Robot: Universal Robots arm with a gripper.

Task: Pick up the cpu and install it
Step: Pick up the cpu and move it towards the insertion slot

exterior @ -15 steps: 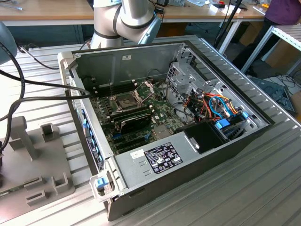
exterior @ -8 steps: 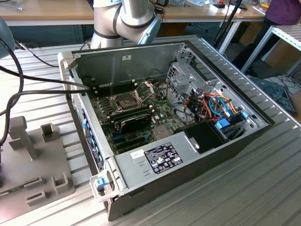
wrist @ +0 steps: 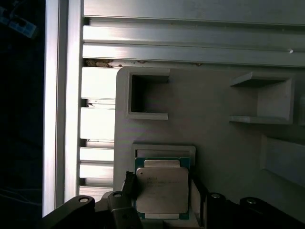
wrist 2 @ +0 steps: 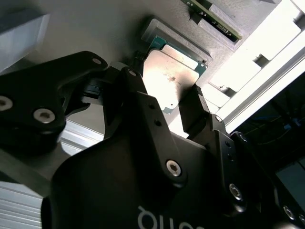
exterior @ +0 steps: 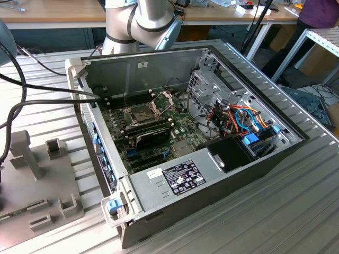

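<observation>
**At the holder: cpu gripped, not yet lifted**

At the grey holder, the cpu lies flat in its pocket, silvery top up. The gripper is closed narrowly on it: in both wrist views the fingers stand against two opposite edges, and I see no gap there. So I judge the step in hand is the pick-up, at the grasp, with the lift not yet done. Getting the cpu out calls, I think, for a straight and level pull, because the pocket walls sit just beside its edges and a tilt could jam it.

The first wrist view looks down on the pocket and on the holder's other pockets. The second wrist view looks along the fingers from low, so the contact at the edges is clearer. The exterior view gives the destination: the open case, the green board, and the socket with its frame lifted.
</observation>
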